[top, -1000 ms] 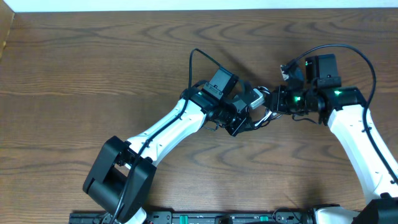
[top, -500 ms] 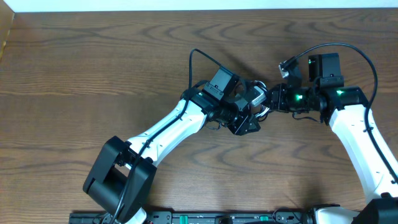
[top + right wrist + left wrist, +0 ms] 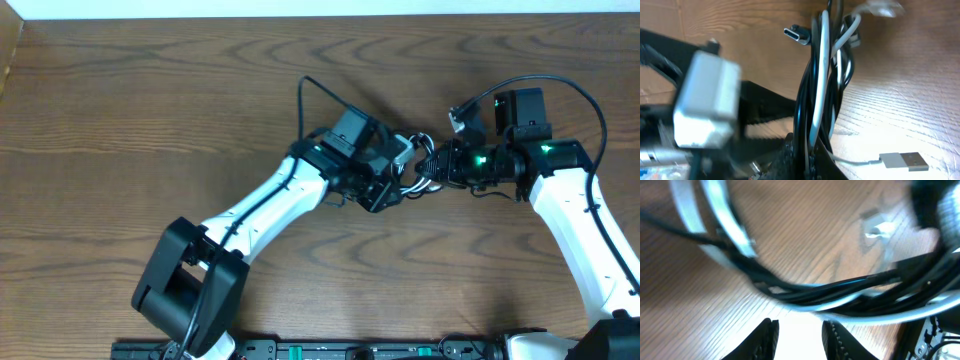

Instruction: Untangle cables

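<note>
The black cable (image 3: 801,100) and the white cable (image 3: 823,60) run together as one tangled bundle (image 3: 420,180) between my two grippers at mid table. My right gripper (image 3: 812,152) is shut on this bundle, with black and white strands pinched between its fingers; it also shows in the overhead view (image 3: 436,168). A black USB-C plug (image 3: 797,34) sticks out near the top of the bundle. A white USB-A plug (image 3: 902,161) hangs from the bundle. My left gripper (image 3: 800,337) is open and empty, just below the black strands (image 3: 815,291) and white strands (image 3: 715,210).
The wooden table (image 3: 150,120) stretches wide to the left and front. A white strip (image 3: 320,8) runs along the far edge. The left arm's grey-white wrist block (image 3: 707,107) sits close beside the right gripper. The right arm's thick black wire (image 3: 590,100) loops above it.
My left gripper has shifted slightly up and left, and the bundle now lies across its view. My right gripper stays shut on the cables and has moved little.
</note>
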